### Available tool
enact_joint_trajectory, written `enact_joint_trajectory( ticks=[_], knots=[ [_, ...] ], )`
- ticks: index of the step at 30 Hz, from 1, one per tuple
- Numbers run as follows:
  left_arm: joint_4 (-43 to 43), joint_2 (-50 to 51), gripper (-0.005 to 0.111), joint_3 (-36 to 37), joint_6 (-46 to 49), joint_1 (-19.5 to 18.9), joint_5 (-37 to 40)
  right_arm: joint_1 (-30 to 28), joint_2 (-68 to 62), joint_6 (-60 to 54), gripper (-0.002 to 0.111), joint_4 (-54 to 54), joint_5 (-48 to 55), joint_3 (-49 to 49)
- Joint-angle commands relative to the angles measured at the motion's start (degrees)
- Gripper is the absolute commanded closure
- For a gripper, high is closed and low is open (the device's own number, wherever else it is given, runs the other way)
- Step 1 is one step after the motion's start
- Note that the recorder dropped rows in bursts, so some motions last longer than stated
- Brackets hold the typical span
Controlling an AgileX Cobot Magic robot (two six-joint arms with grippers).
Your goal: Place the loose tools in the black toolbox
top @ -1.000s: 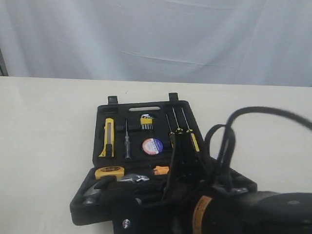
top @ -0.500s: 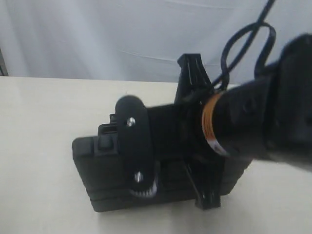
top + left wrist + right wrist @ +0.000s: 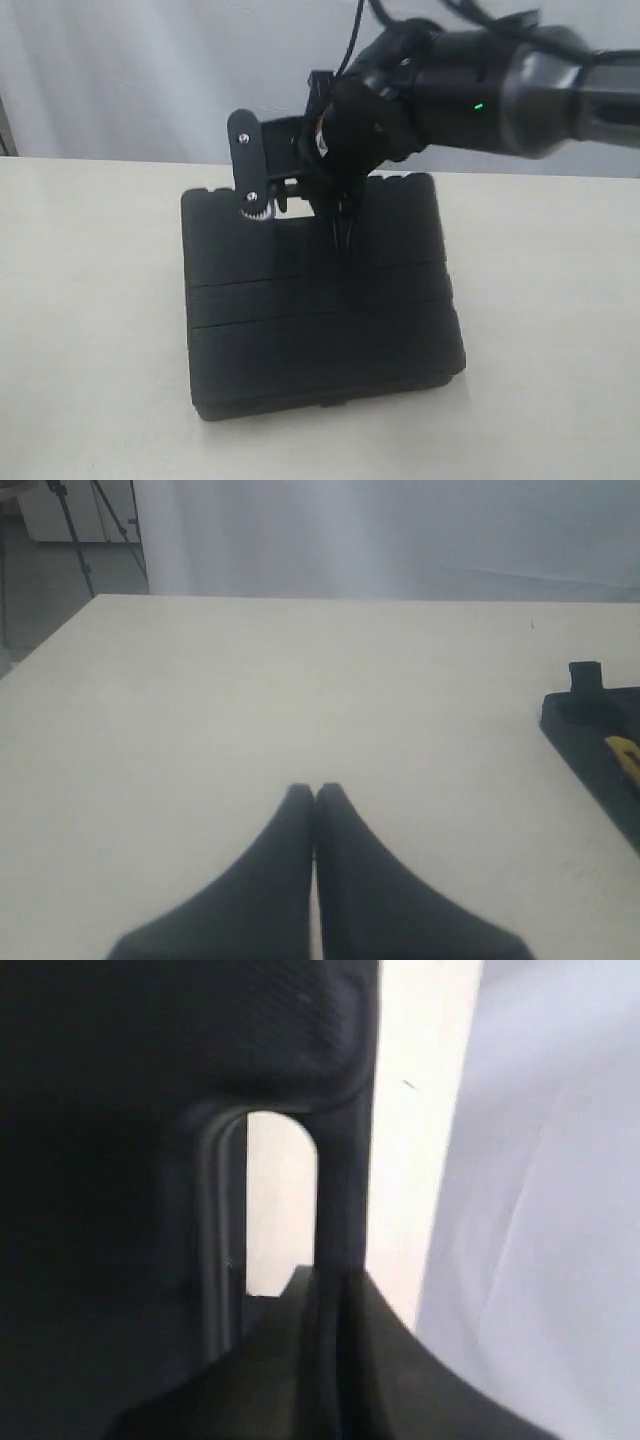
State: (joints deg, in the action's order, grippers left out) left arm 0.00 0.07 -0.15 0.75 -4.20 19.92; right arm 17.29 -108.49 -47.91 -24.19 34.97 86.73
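Now the toolbox (image 3: 320, 320) is still open on the tabletop (image 3: 90, 300), its near half tilted up with its handle slot (image 3: 282, 1200) at 12 o'clock, just beneath the right hand (image 3: 343, 238), whose fingers (image 3: 285, 1360) are closed on the handle edge, so that arm is nearer.

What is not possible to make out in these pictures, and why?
- Tools: exterior view, the raised half of the open toolbox hides them.
- Right hand: exterior view, dark against the toolbox; contact unclear.
- Toolbox, left wrist view: cut off by the picture's edge; the yellow bit there is too small to name.
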Motion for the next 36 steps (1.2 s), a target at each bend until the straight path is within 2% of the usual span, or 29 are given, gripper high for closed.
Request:
enact_joint_trajectory(
  ticks=[1,10,25,36],
  knots=[
    [0.0,-0.07,0.107,0.15,-0.33,0.27,-0.31,-1.17,-9.33,-2.78,0.109,3.64,0.39,4.11],
    [0.0,-0.07,0.107,0.15,-0.33,0.27,-0.31,-1.71,-21.28,-2.75,0.109,5.42,0.02,7.96],
    [0.0,-0.07,0.107,0.15,-0.33,0.27,-0.31,-1.71,-23.07,-2.88,0.109,9.26,0.91,7.76],
    [0.0,-0.07,0.107,0.15,-0.33,0.27,-0.31,-1.71,-19.56,-2.73,0.109,7.7,-3.21,7.87]
  ],
)
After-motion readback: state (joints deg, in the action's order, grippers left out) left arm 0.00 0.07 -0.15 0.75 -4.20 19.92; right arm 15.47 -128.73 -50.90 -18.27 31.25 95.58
